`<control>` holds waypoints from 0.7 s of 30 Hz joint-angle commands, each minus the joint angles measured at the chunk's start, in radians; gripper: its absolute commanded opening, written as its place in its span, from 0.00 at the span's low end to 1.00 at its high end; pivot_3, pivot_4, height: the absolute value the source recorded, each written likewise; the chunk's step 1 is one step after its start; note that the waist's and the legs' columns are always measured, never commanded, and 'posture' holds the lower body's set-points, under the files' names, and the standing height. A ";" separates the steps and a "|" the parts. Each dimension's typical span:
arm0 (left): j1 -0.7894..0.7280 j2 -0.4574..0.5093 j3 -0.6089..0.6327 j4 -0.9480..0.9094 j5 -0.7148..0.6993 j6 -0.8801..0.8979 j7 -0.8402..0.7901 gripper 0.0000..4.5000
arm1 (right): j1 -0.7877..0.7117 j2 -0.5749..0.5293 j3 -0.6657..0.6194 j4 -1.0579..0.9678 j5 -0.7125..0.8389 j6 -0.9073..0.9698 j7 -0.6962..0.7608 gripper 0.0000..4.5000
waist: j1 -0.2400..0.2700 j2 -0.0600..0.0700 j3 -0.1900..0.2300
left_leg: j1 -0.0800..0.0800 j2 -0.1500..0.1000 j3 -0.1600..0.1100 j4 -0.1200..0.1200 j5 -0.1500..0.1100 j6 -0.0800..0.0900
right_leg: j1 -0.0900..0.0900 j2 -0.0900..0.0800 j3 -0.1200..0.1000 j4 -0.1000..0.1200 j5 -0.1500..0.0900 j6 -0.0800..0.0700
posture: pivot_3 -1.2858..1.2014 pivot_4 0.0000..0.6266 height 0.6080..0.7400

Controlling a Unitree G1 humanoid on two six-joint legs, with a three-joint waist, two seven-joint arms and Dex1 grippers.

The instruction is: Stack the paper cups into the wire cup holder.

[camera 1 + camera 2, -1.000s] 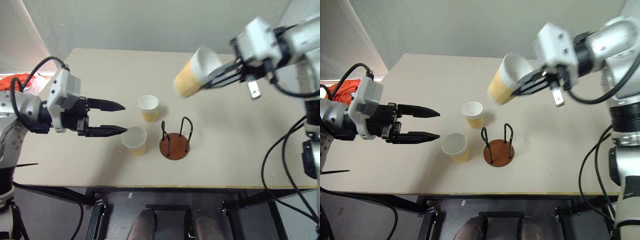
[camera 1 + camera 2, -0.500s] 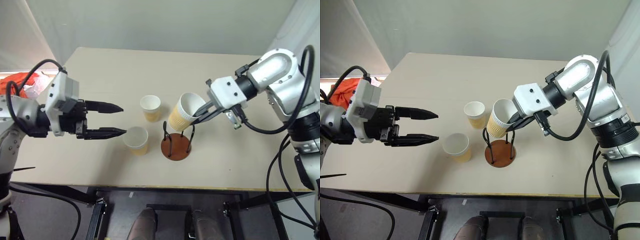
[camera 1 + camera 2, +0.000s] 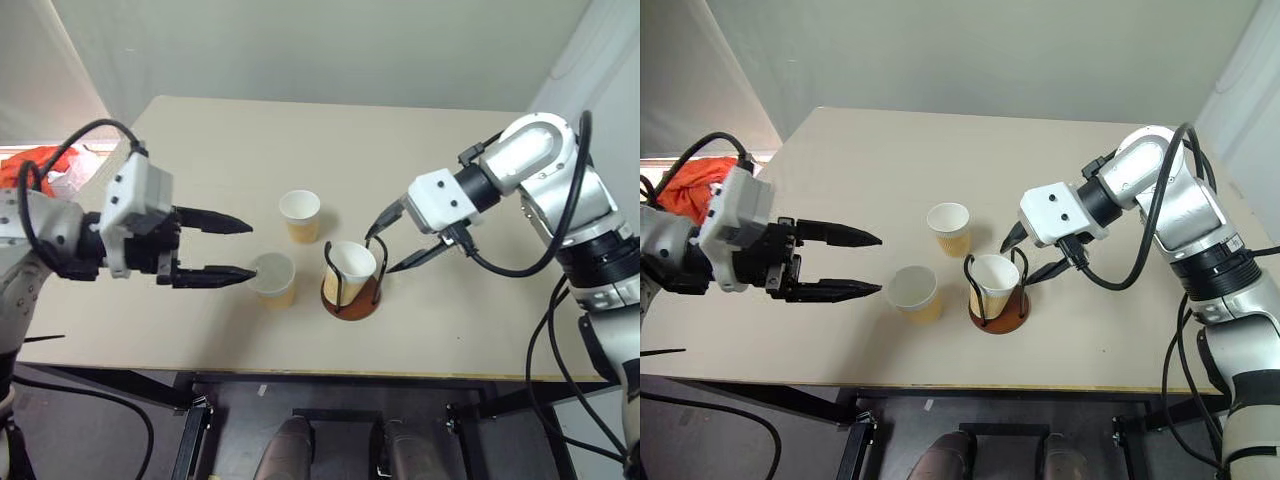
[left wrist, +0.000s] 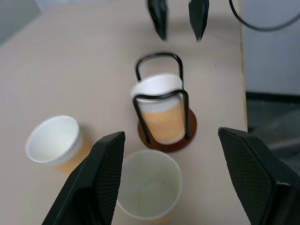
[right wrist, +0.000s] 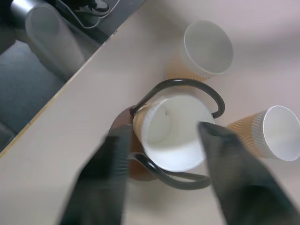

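The counter (image 3: 200,330) is a plain beige slab; no writing or brand is legible on any item. At its centre stands the wire cup holder (image 3: 348,296): a reddish-brown disc with two black wire loops. One paper cup (image 3: 350,268), tan outside and white inside, sits tilted between the loops. A second cup (image 3: 299,216) stands at 10 o'clock from the holder; a third cup (image 3: 272,279) stands at 9 o'clock. The right end effector (image 3: 394,241), at 2 o'clock, is released, fingers spread. The left end effector (image 3: 240,248) is released beside the third cup.
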 commanded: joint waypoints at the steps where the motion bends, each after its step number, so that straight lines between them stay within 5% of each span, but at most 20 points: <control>1: -0.015 0.051 -0.036 -0.026 0.047 -0.047 -0.048 0.78 | -0.001 0.011 -0.074 -0.045 0.038 0.045 -0.006 0.90 | 0.000 0.000 0.000 | 0.000 0.000 0.000 0.000 0.000 0.000 | 0.000 0.000 0.000 0.000 0.000 0.000 | 0.52 0.24 1.00; 2: -0.014 0.070 -0.063 -0.025 0.074 -0.074 -0.075 0.78 | 0.001 0.024 -0.098 -0.044 0.051 0.072 -0.028 0.98 | 0.000 0.000 0.000 | 0.000 0.000 0.000 0.000 -0.001 0.000 | 0.000 0.000 0.000 0.000 0.000 0.000 | 0.52 0.24 1.00; 16: -0.216 -0.070 -0.469 0.152 0.456 -0.321 -0.156 0.78 | 0.151 0.095 -0.286 -0.270 0.248 0.473 -0.288 0.98 | 0.004 -0.001 0.000 | -0.002 0.000 0.000 0.000 0.000 0.000 | -0.002 -0.001 0.000 -0.001 -0.001 -0.002 | 0.52 0.24 1.00; 21: -0.249 -0.131 -0.517 0.211 0.516 -0.377 -0.181 0.48 | 0.184 0.072 -0.314 -0.323 0.256 0.522 -0.336 0.99 | 0.004 -0.001 0.000 | -0.003 0.000 0.000 0.000 -0.001 0.000 | -0.002 -0.001 0.000 -0.001 0.000 -0.001 | 0.52 0.24 1.00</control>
